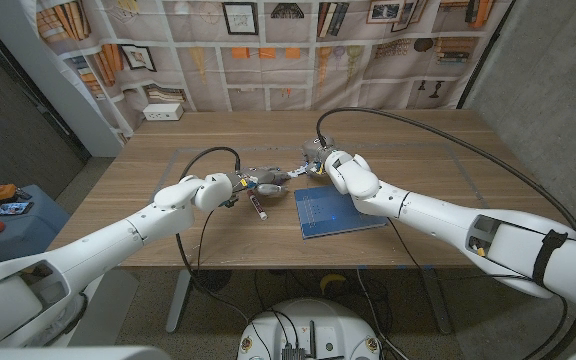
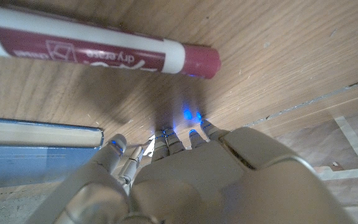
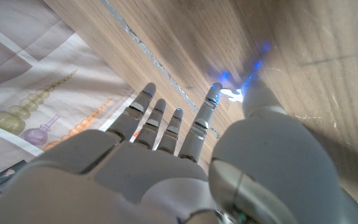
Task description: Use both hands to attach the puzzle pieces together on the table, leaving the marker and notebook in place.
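Nearest, we logged the blue notebook (image 1: 339, 211) lying flat on the wooden table (image 1: 428, 160), toward the front edge and just right of centre. The right arm crossed above its far right corner. In the left wrist view the notebook (image 2: 36, 152) showed as a blue slab with a pale page edge, close beside the left hand's fingers (image 2: 166, 140).

Just left of the notebook lay the marker (image 1: 259, 205), dark red, angled on the wood, touching nothing we could make out. The left wrist view gave it clearly: white barrel, maroon label, maroon cap (image 2: 98, 46), apart from the fingertips.

Beyond these, both hands met at mid-table. The left hand (image 1: 251, 184) reached in from the left, fingertips down on the wood; the left wrist view showed them bunched close and glowing blue at the tips. Whether they held anything, we could not tell.

The right hand (image 1: 313, 165) came in opposite. In its wrist view the right hand (image 3: 185, 134) had fingers extended side by side, thumb tip down near a small white piece (image 3: 232, 94) on the wood; grip uncertain.

The puzzle pieces (image 1: 280, 175) sat between the two hands, too small to tell joined or apart.

Farthest back, a printed bookshelf backdrop (image 1: 268, 50) hung behind the table.
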`<act>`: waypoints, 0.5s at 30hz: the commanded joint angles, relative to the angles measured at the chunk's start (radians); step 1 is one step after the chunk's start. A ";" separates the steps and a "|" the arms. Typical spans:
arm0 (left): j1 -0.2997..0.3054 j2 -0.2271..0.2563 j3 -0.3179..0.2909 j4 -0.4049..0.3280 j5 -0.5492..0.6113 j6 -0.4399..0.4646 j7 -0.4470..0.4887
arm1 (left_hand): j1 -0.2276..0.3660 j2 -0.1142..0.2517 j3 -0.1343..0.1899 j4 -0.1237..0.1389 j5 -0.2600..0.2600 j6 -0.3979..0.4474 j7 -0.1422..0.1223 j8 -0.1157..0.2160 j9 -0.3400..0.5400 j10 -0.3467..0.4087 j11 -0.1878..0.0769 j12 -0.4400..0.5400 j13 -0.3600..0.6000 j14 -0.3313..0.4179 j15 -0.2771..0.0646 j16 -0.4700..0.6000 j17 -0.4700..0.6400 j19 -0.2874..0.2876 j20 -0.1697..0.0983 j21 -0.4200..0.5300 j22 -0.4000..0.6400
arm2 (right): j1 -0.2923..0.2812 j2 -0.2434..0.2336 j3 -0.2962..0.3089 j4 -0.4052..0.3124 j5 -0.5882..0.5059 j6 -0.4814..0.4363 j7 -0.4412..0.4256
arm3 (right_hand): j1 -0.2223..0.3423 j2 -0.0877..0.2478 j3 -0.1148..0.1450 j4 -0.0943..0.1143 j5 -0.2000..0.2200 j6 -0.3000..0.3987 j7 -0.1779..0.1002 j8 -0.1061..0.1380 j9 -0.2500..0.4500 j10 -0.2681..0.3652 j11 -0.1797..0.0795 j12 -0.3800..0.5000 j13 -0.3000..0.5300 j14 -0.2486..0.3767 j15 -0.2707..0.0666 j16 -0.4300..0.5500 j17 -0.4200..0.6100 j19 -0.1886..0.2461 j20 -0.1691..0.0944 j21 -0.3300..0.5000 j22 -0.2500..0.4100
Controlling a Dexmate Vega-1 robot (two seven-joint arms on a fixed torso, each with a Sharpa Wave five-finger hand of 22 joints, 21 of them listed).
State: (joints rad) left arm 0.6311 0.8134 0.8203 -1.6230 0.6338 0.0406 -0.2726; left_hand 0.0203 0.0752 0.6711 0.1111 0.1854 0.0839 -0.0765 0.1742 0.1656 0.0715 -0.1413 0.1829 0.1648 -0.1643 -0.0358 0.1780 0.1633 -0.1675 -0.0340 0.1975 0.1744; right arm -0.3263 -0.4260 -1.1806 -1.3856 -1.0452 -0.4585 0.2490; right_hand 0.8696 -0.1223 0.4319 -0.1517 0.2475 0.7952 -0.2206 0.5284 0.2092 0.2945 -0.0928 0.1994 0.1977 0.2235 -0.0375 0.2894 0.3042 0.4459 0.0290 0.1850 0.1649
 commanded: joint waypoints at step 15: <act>0.017 0.011 -0.010 -0.021 0.004 0.016 0.005 | 0.016 0.098 0.010 -0.005 0.001 0.009 0.008 0.005 0.006 0.028 0.008 0.008 0.007 -0.023 -0.045 -0.001 0.001 -0.115 -0.036 0.005 0.002 | -0.009 -0.028 0.014 -0.045 0.001 0.026 0.042 | -0.023 -0.029 -0.020 -0.003 0.011 -0.082 0.000 -0.045 -0.004 -0.053 0.016 -0.012 0.006 -0.030 0.025 -0.021 0.005 -0.015 0.010 0.000 0.005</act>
State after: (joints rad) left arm 0.6412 0.8202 0.8143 -1.6374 0.6374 0.0528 -0.2727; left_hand 0.0256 0.0805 0.6754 0.1068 0.1854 0.0839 -0.0765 0.1731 0.1660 0.0715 -0.1413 0.1829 0.1648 -0.1643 -0.0358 0.1780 0.1634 -0.1675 -0.0340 0.1975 0.1744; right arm -0.3299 -0.4439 -1.1767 -1.4133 -1.0462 -0.4463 0.2717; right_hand 0.8472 -0.1448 0.4167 -0.1530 0.2508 0.7284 -0.2205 0.4907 0.2044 0.2510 -0.0782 0.1884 0.2014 0.2030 -0.0170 0.2734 0.3041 0.4389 0.0359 0.1850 0.1649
